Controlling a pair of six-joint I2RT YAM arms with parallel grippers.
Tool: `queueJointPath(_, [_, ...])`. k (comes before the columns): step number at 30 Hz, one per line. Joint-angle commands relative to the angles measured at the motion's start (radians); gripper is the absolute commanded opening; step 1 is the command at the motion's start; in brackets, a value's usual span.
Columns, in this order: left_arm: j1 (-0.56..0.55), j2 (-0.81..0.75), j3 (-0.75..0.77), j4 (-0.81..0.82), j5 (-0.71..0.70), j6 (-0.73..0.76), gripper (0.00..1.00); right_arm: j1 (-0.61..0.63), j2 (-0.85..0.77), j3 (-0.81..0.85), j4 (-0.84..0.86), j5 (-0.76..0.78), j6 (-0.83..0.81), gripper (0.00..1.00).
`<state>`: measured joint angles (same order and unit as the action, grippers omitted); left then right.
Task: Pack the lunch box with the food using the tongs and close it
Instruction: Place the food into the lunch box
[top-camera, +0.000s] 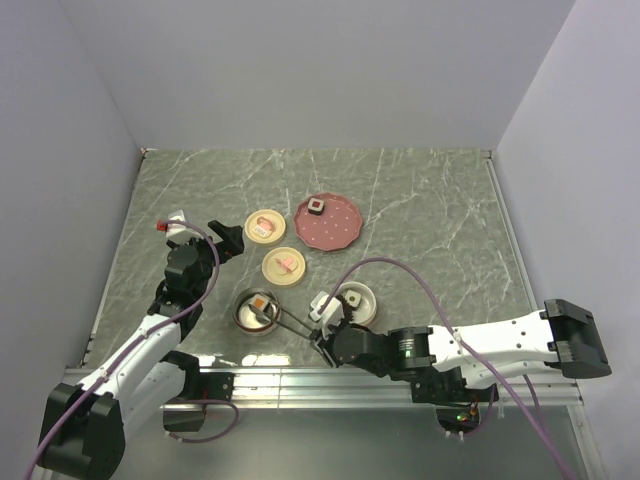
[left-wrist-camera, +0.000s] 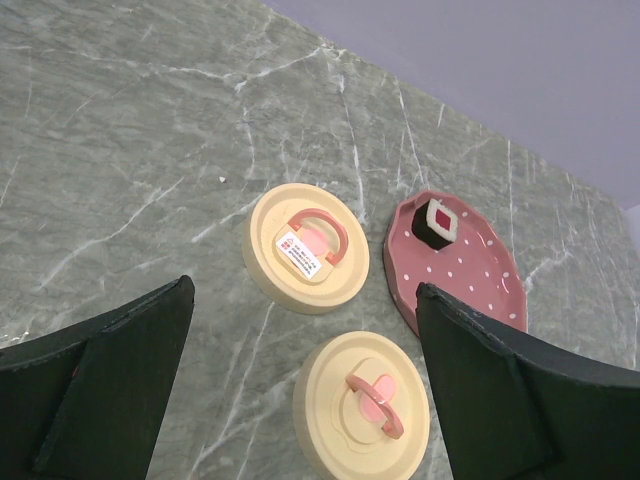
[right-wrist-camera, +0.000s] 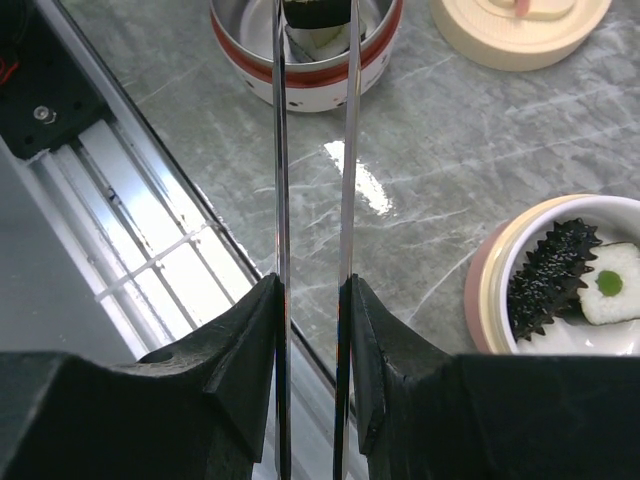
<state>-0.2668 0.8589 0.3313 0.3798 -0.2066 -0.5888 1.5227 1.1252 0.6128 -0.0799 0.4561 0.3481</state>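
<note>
Food is packed in the steel bowl (top-camera: 240, 320) and cream bowl (top-camera: 372, 300) nearer the arms than the pink plate (top-camera: 340, 232), where one roll (top-camera: 317, 207) is left, while the tongs (right-wrist-camera: 281, 150) are clamped by the right gripper (right-wrist-camera: 312, 290), the left gripper (top-camera: 231, 240) is spread empty, and the lids (top-camera: 264, 227) are not yet fitted.

The thin grey tongs (right-wrist-camera: 281, 150) are pinched nearly shut, their tips on a dark-sided piece (right-wrist-camera: 318, 12) inside the steel-lined bowl (right-wrist-camera: 312, 92). A dark spiky piece (right-wrist-camera: 550, 275) and a green-dotted white cube (right-wrist-camera: 610, 285) are laid in the cream bowl (right-wrist-camera: 488, 292). A red-centred roll (left-wrist-camera: 438, 221) is set on the pink plate (left-wrist-camera: 470, 290).
</note>
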Motion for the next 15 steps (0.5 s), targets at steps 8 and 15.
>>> queueJointPath(8, [0.005, -0.017, 0.009, 0.042, 0.015, -0.003, 1.00, 0.007, 0.016, 0.068, 0.006, 0.076, 0.009, 0.22])
queueJointPath(15, [0.003, -0.017, 0.009, 0.042, 0.015, -0.003, 1.00, 0.007, 0.007, 0.064, 0.008, 0.076, 0.009, 0.36])
